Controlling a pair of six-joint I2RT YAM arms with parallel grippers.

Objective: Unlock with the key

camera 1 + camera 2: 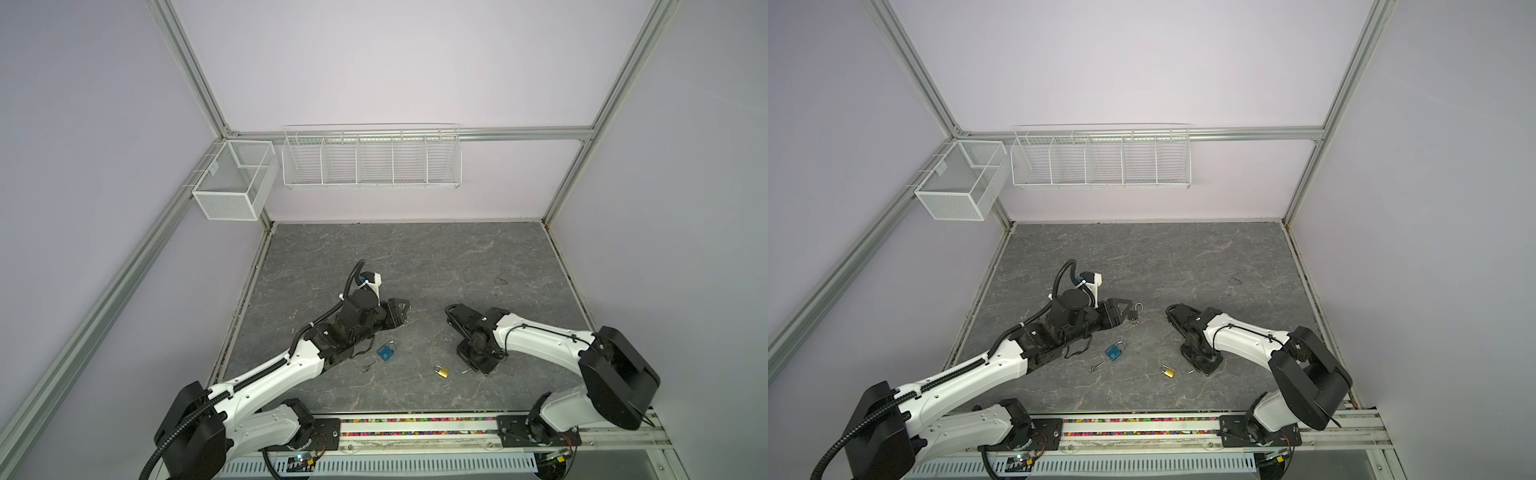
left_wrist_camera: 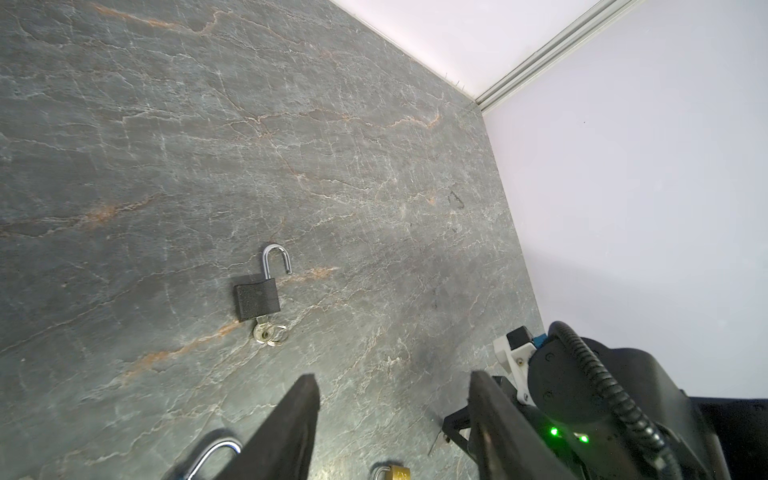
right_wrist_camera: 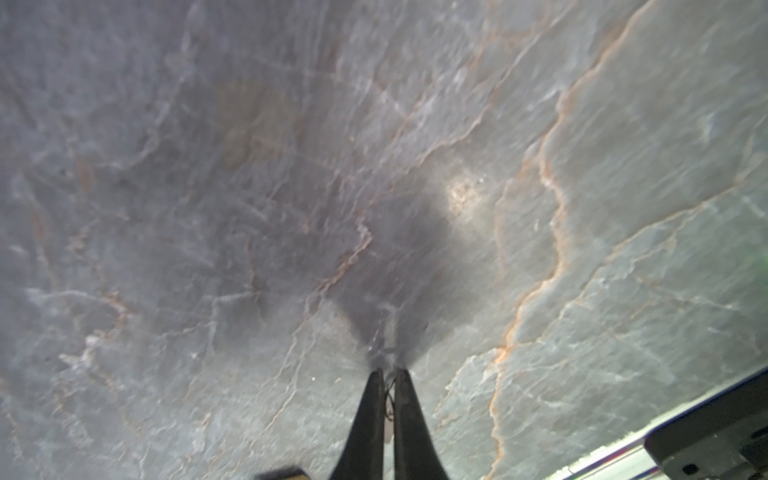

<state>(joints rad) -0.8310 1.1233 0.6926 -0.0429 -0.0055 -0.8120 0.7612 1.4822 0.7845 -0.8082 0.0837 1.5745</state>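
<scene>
Black padlock [image 2: 257,297] lies unlocked on the tabletop [image 2: 166,124], key [image 2: 264,332] inserted. Blue padlock [image 1: 386,352] and brass padlock [image 1: 441,371] look locked. Left end effector [image 2: 392,378] gapes empty; right end effector [image 3: 388,372] is closed, seemingly pinching a small key [image 1: 1191,370].

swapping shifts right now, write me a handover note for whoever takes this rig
left gripper: open, empty, just short of the black padlock.
right gripper: shut, apparently pinching a small key, tips down beside the brass padlock.
Done: black padlock lies with its shackle open and a key in it.
Left: brass padlock and blue padlock look locked; a loose key lies beside the blue one.
</scene>
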